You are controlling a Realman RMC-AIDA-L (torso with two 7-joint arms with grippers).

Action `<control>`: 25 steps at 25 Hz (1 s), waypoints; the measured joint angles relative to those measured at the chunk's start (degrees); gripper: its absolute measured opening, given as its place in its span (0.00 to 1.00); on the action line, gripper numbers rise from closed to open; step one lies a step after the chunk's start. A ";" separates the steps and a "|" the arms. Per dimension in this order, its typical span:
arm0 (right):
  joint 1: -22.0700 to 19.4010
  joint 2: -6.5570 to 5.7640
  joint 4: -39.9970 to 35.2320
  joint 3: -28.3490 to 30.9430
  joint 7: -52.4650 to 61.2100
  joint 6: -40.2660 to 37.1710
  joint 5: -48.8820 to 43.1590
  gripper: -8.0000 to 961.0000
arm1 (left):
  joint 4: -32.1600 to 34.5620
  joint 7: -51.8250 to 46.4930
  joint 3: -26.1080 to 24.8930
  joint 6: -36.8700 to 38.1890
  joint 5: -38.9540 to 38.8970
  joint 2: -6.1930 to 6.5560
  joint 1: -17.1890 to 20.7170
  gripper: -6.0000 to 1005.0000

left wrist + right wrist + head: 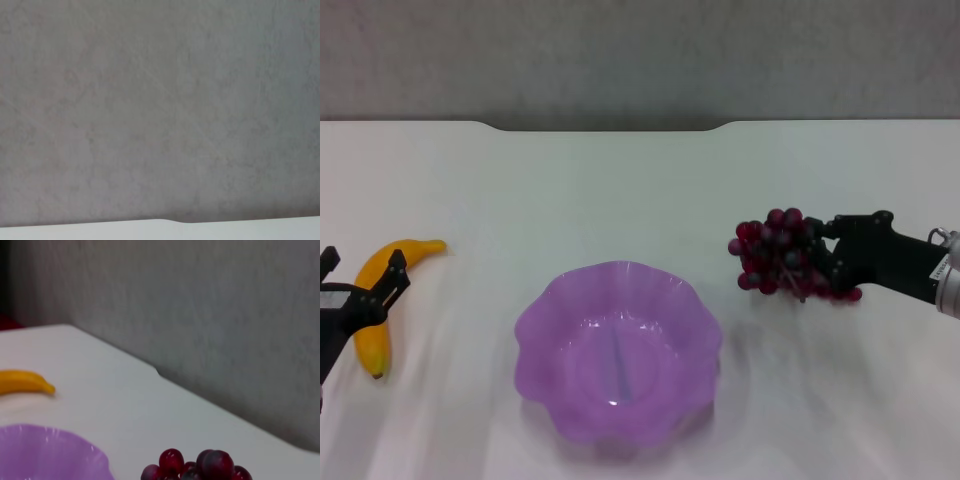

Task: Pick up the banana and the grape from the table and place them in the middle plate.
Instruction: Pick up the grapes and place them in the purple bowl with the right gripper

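Middle plate (618, 350) nearest; right fingers (832, 262) clamp grape (775, 253); left fingers (365, 285) hover high above banana (382, 300), wide.

Bright even light, faint shadows, slight softness

Surface finishes

Middle plate (618, 352): translucent glossy plastic. Table (620, 190) beneath it: smooth matt white. Grape (782, 257): shiny skins.

Right gripper (823, 262) hides part of the grape (772, 250).
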 joint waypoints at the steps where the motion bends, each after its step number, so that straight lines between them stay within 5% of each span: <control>1: -0.18 -0.01 -0.01 0.00 -0.76 -0.94 0.86 0.18 | 0.02 0.00 0.00 0.00 0.00 0.01 0.00 0.89; 25: -2.17 -0.16 -7.60 -1.03 -5.82 -26.63 12.17 0.17 | 0.34 0.10 -0.03 -0.09 0.01 0.11 -0.09 0.89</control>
